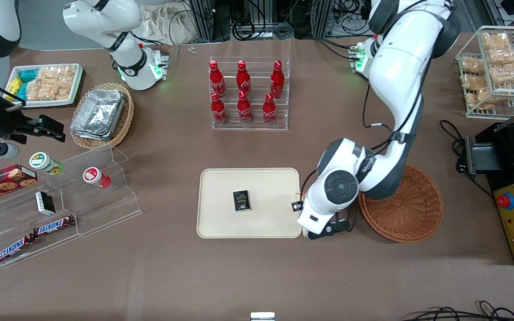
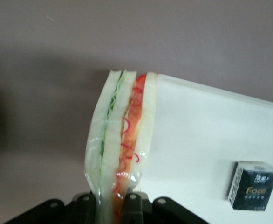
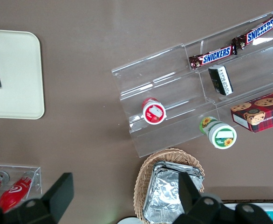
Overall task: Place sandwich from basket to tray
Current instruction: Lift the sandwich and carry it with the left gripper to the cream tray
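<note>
- Sandwich [image 2: 120, 144] was pinched at one end between the jaws of the gripper [image 2: 113, 205], clear of the basket [image 1: 406, 214], which looked empty where the arm left it visible.
- Wedge stood on edge, long axis running straight out from the fingertips [image 2: 133, 201], filling edge toward the wrist camera.
- Key relation: the free end hung at the rim of the tray [image 2: 206, 135], at its corner nearest the basket; most of the wedge was over bare table.
- Judgement: carry farther inward over the tray before release, short of the small black box [image 2: 253, 185].

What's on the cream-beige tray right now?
Only a small black box lies on the flat cream-beige rectangular tray. The hand, shut on the clear-wrapped triangular sandwich, hides the tray's basket-side edge.
</note>
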Robot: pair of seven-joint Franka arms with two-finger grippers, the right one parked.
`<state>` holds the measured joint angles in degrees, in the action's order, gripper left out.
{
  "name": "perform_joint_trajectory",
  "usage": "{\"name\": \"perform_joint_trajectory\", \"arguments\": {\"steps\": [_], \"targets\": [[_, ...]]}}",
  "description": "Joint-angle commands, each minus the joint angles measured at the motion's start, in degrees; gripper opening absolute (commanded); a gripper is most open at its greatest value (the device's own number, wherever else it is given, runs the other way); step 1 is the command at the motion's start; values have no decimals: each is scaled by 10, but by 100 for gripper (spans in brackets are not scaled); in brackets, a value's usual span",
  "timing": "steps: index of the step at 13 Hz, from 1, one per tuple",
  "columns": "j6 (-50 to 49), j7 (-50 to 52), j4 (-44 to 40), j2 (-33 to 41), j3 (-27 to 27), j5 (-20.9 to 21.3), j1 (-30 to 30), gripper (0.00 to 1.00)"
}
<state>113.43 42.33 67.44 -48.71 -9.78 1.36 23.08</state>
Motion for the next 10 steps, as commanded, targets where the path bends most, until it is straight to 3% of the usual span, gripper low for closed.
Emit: {"name": "perform_joint_trajectory", "arguments": {"steps": [1,4,5,6,10], "targets": [[20,-11,-29,-35,5,1,44,0],[37,-11,-27,-50,6,2,66,0],[38,-10,-24,-50,6,13,69,38],[37,-12,-20,-49,6,30,68,97],[29,13,-9,-5,8,45,63,100]]}}
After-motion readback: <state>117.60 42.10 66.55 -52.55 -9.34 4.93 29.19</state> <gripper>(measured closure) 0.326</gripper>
